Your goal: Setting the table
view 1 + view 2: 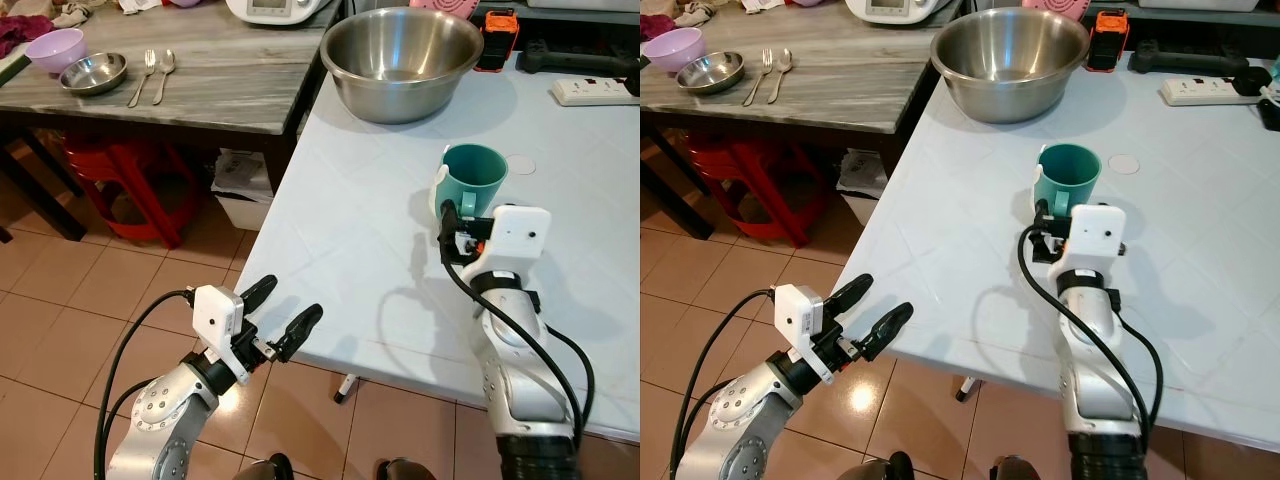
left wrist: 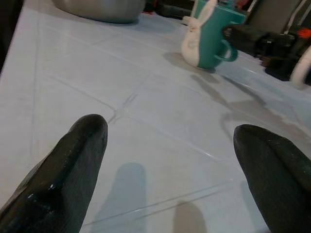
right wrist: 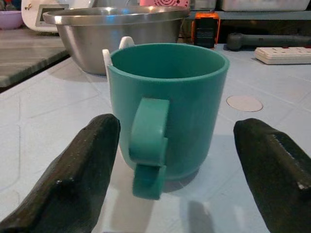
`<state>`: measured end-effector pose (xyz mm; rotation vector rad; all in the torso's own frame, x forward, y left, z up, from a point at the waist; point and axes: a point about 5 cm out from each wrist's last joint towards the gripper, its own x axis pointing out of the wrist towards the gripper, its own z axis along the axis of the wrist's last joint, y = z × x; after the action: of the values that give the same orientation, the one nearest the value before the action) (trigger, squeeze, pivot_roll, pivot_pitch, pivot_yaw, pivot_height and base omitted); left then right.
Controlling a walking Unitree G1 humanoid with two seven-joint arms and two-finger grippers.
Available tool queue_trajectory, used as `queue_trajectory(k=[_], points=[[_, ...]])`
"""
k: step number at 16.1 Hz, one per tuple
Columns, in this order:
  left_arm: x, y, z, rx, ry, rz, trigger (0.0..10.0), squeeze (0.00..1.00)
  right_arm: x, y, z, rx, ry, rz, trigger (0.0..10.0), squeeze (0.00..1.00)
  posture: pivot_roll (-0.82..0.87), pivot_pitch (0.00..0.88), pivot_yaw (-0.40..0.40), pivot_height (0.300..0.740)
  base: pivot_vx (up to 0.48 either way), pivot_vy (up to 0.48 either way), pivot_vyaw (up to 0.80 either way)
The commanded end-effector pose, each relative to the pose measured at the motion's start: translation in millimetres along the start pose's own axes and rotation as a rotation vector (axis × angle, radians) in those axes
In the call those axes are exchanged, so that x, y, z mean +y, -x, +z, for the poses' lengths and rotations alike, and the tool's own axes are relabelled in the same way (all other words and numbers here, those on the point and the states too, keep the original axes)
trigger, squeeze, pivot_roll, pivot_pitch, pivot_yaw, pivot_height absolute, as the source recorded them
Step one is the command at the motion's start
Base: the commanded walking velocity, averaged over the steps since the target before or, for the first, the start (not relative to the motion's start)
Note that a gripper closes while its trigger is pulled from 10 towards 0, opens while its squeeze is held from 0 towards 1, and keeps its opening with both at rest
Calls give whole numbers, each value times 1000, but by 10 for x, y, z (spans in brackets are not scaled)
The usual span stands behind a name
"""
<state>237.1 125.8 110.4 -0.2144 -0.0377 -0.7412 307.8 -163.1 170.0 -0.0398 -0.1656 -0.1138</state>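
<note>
Teal mug upright on the pale bench, right gripper just short of it.

The teal mug (image 3: 167, 111) stands on the pale bench (image 1: 340, 240), its handle turned toward the right gripper (image 3: 177, 182), whose jaws are spread wide on either side of the handle without touching. Behind the mug sits a large steel bowl (image 1: 402, 62). The left gripper (image 1: 282, 313) hovers at the bench's near edge, jaws open, holding nothing.
</note>
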Motion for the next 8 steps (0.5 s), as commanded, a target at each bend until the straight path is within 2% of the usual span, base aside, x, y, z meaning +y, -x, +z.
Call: queue_trajectory(k=[1,8], points=[[-8,35,20,-1,-4,-11,10000,0,39,-16,0,-4,-9,1,0,0,-123,189,82,740,0,0,0],[-18,36,24,-2,-1,-22,10000,0,-2,-23,-10,-8,6,-28,0,0,-125,191,83,740,0,0,0]])
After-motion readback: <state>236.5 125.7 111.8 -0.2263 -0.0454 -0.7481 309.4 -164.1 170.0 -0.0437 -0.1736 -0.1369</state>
